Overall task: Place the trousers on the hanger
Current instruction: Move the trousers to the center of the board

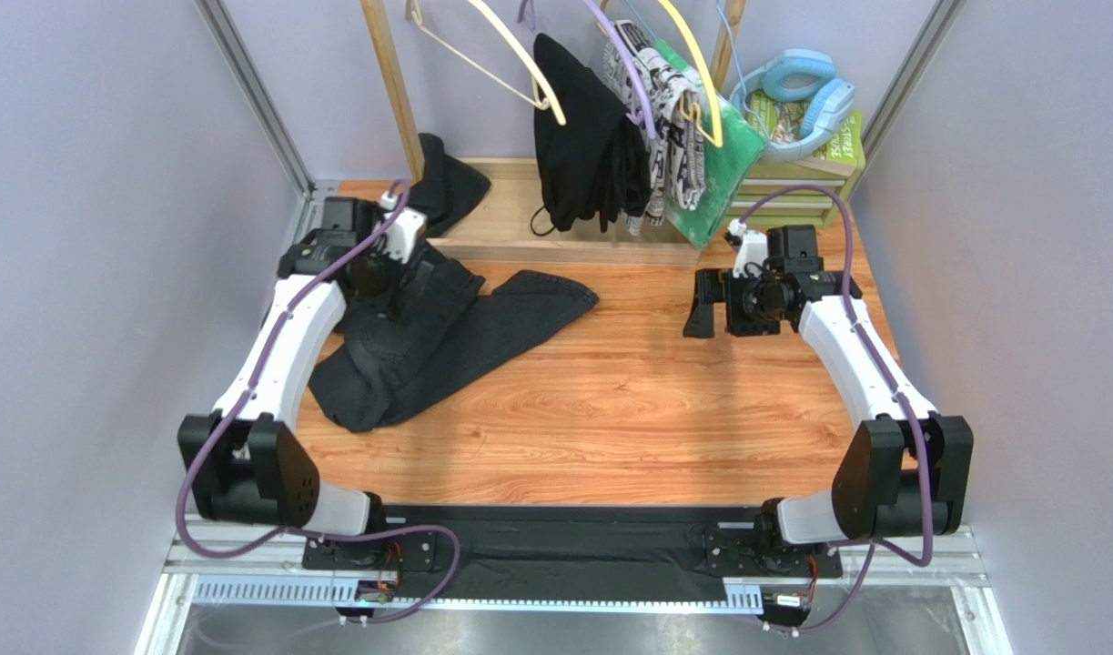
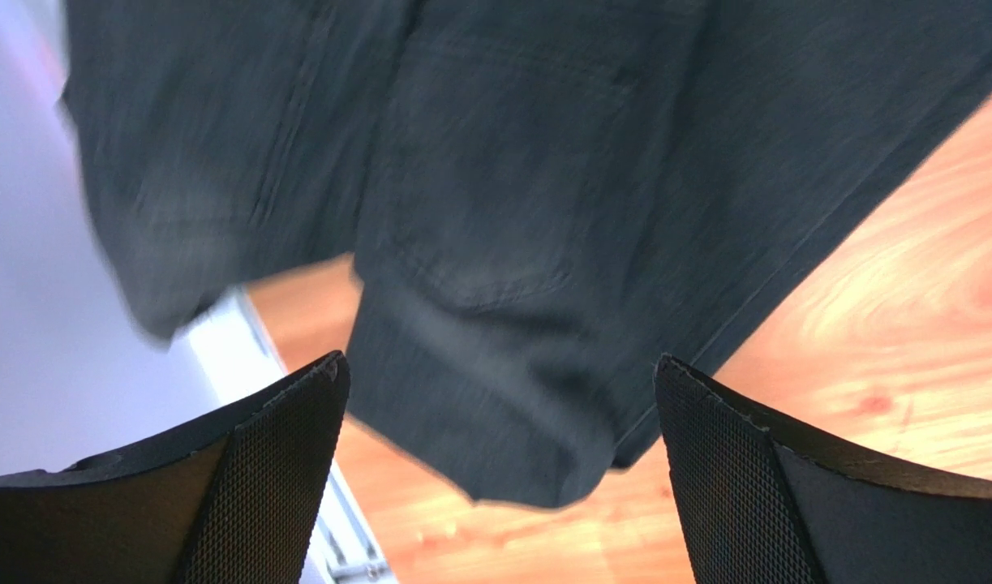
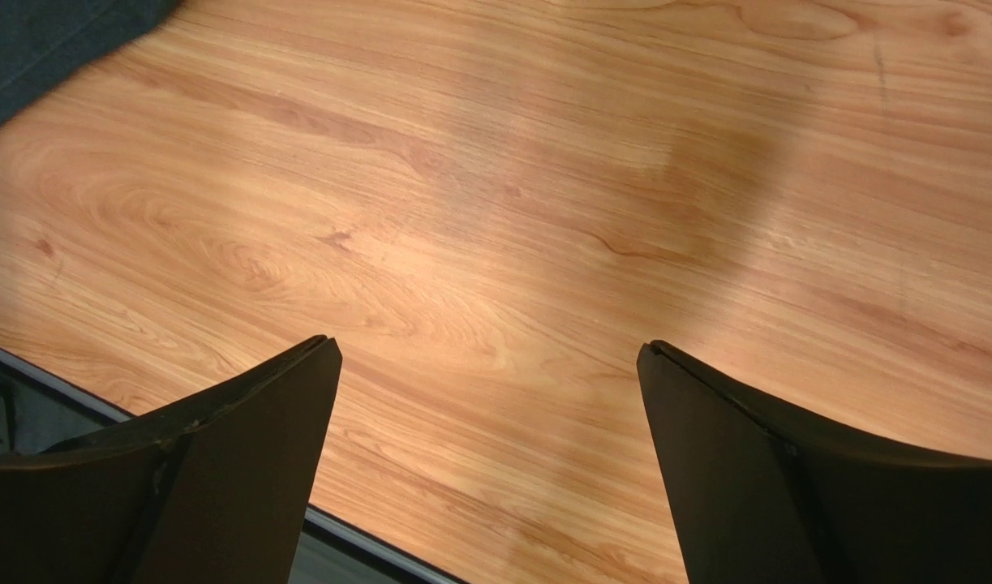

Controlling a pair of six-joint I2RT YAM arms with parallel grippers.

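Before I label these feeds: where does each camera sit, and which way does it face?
Top external: above and behind the bases, looking down on table and trousers; both arms show.
Left wrist: on the left arm, looking down at the trousers; its open jaws show.
Right wrist: on the right arm, looking at bare table; its open jaws show.
Shared: the trousers, only a corner in the right wrist view.

The left arm (image 1: pixel 281 348) reaches from its base at 7 o'clock of the top view up to about 10 o'clock. The left gripper (image 2: pixel 501 377) has its jaws spread wide, textured pads (image 2: pixel 281 462) well apart, though from above its fingers are hard to make out. The right arm (image 1: pixel 856 355) runs from 5 o'clock to about 2 o'clock, and the right gripper (image 1: pixel 705 303) points toward 9 o'clock, jaws likewise wide apart.
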